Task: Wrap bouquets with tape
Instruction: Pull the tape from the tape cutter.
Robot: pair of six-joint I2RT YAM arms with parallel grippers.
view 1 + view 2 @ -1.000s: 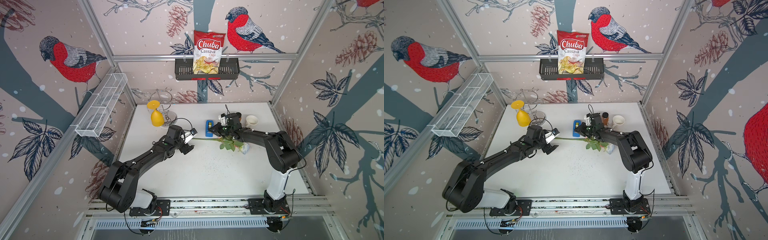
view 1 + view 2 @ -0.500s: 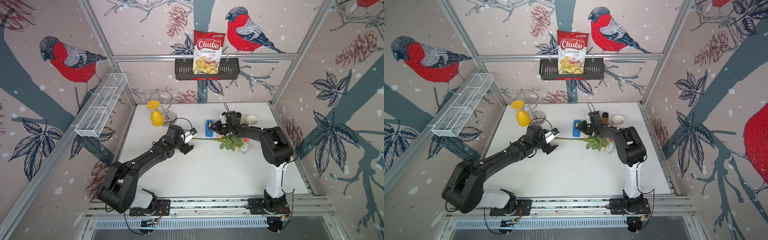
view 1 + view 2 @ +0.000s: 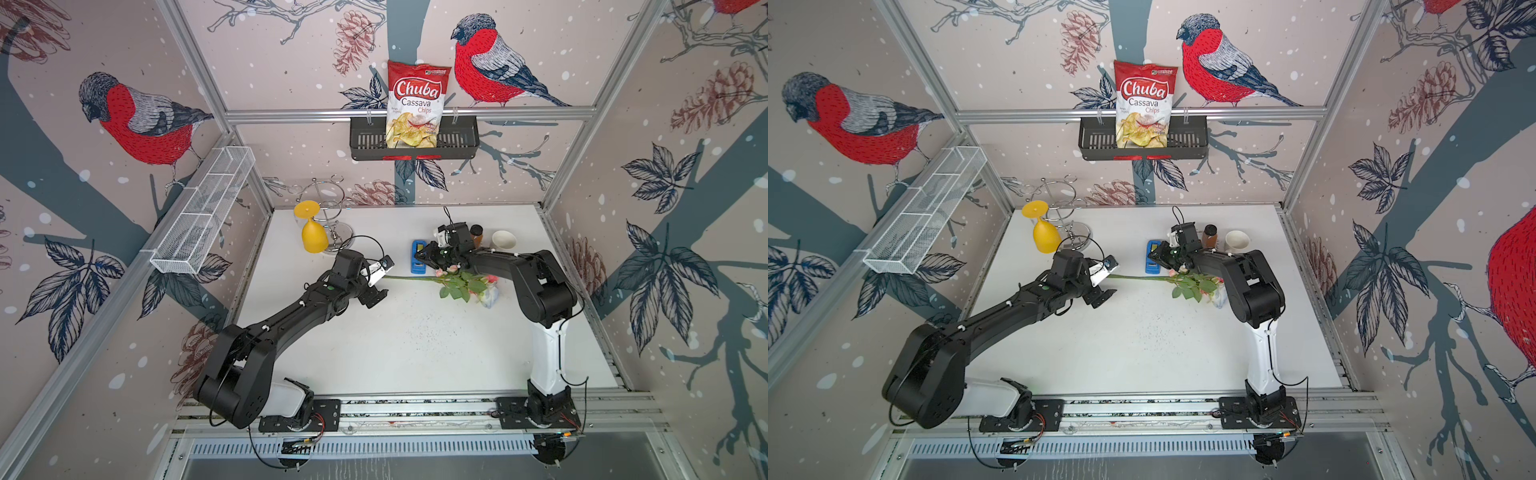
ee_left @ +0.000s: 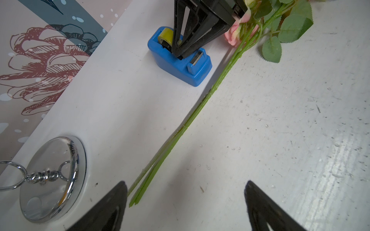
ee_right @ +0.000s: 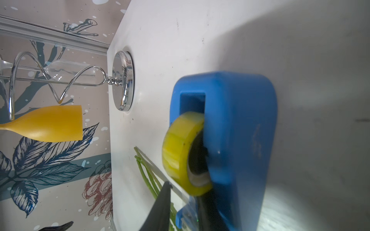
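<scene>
The bouquets (image 3: 461,284) are one bunch of pink roses lying flat, with its long green stems (image 4: 200,104) running toward my left gripper (image 3: 380,284). That gripper (image 4: 185,183) is open and low over the table, and the stem ends lie just inside one finger. The tape is a yellowish roll (image 5: 180,150) in a blue dispenser (image 3: 417,259), also seen in the other top view (image 3: 1152,259). My right gripper (image 5: 183,195) reaches into the dispenser (image 4: 180,68). Its jaws are narrow around the strip between roll and cutter, and contact is unclear.
An upturned yellow goblet (image 3: 313,239) and a chrome glass rack (image 3: 328,199) stand at the back left. A brown spice jar (image 3: 476,235) and a white cup (image 3: 503,240) sit behind the right wrist. A wire basket (image 3: 203,212) hangs on the left wall.
The right arm's elbow has swung in toward the dispenser while its jaws stayed there and widened slightly. The left arm and the bunch have not moved.
</scene>
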